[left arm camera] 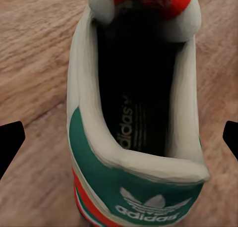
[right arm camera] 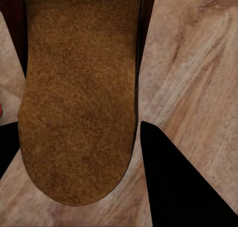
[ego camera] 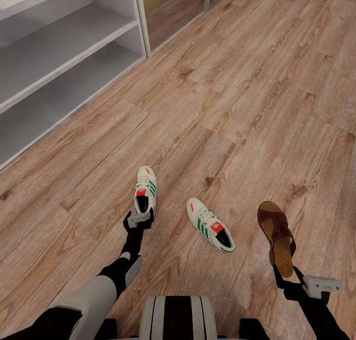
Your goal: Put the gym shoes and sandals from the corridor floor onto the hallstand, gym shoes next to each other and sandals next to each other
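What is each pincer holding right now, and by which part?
Right pincer grips the sandal at its heel end. Left pincer sits open around the gym shoe heel, not gripping.

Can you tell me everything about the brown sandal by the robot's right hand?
The sandal is a dark maroon-brown slip-on with a wide patterned strap and a tan, cork-looking footbed. In the head view its heel end sits at the right gripper, toe pointing away from the robot. In the right wrist view a dark finger sits beside the rounded heel. It is gripped, but whether it is lifted off the wooden floor cannot be told.
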